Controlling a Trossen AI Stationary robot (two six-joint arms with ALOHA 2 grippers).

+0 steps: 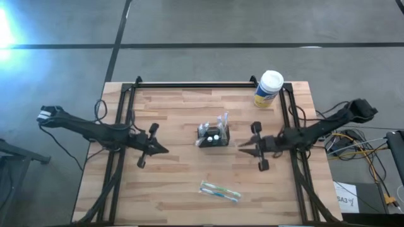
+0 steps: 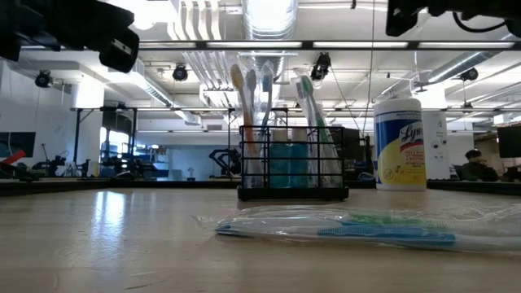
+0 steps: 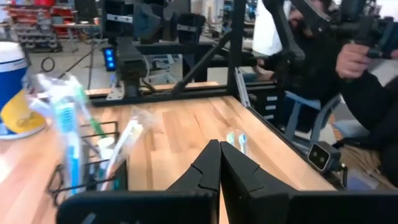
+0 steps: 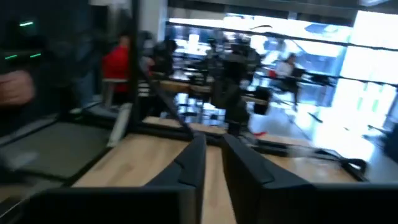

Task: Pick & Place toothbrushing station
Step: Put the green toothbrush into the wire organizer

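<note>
The toothbrushing station (image 1: 213,137), a small black wire-mesh caddy, stands upright on the wooden table at the centre of the high view, holding several toothbrushes upright with heads rising above its rim, free of both grippers.

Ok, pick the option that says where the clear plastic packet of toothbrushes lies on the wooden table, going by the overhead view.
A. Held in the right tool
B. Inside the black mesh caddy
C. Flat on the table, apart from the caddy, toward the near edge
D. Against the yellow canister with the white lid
C: the clear plastic packet of toothbrushes lies flat on bare wood, well apart from the black mesh caddy at the table's middle, with neither tool touching it.
</note>
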